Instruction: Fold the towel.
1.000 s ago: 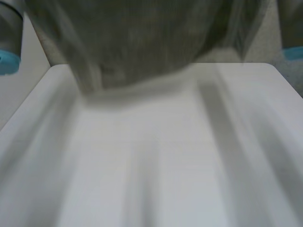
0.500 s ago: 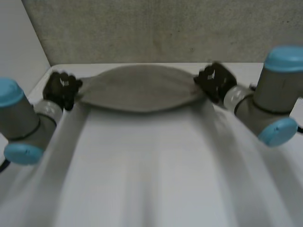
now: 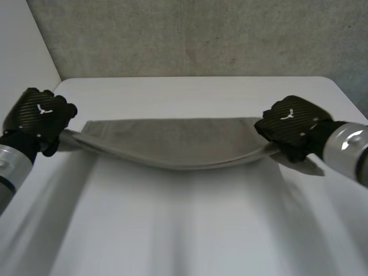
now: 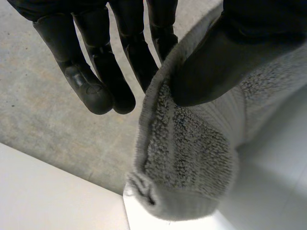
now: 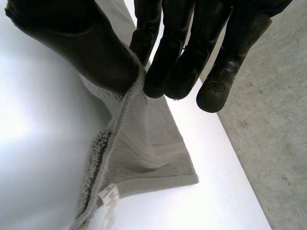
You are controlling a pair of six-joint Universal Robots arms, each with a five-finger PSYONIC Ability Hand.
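The towel's near edge hangs stretched between the two hands, well above the bench (image 3: 184,230), and its middle sags lower than its ends, while the towel's far part already lies on the bench. The left hand (image 3: 39,118) pinches one end. In its wrist view the thumb (image 4: 220,62) presses the cloth against the nearest fingers (image 4: 160,33), while the other fingers are straight and hold nothing. The right hand (image 3: 292,126) pinches the other end in the same way, with the hem between its thumb (image 5: 81,48) and its fingers (image 5: 172,67) (a small label (image 5: 109,194) hangs below this hand).

The main risk, I think, is a slip. Each hand holds only a narrow strip near the hem, so a pull from the other hand could draw the cloth out of the pinch. Also, the sagging middle would meet the bench before the ends do, and the cloth may then bunch there and give a crooked fold. If one hand goes down sooner than the other, the edges will not match.

In the head view the backs of the hands cover the pinch. The towel is perhaps already doubled between the hands, but I cannot tell this for sure, nor whether its middle touches the bench.
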